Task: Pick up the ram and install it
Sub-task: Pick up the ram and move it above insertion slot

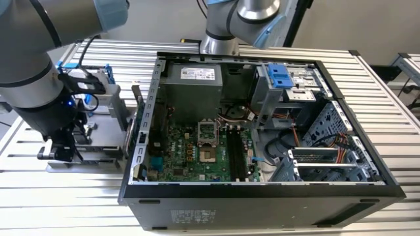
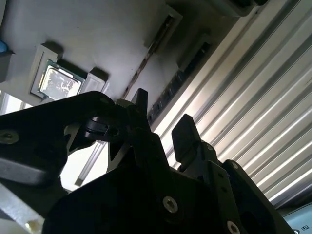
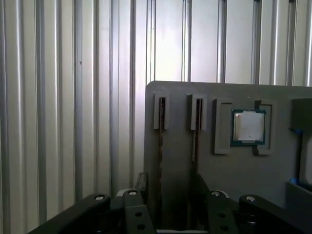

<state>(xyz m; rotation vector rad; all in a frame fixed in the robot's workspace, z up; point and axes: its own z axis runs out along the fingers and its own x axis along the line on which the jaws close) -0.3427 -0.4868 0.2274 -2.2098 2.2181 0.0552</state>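
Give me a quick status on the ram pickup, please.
Gripper open, straddling the ram. Ram upright in the tray, not yet lifted. Second stick close alongside.

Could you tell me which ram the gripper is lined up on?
The ram farther from the processor: it runs between the open fingers, the other beside them.

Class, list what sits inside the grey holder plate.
In the first wrist view, the grey holder plate has a ram stick and a second ram stick standing edge-on in slots, and a processor chip in a pocket. The gripper, jaws apart, covers the sticks' near ends.
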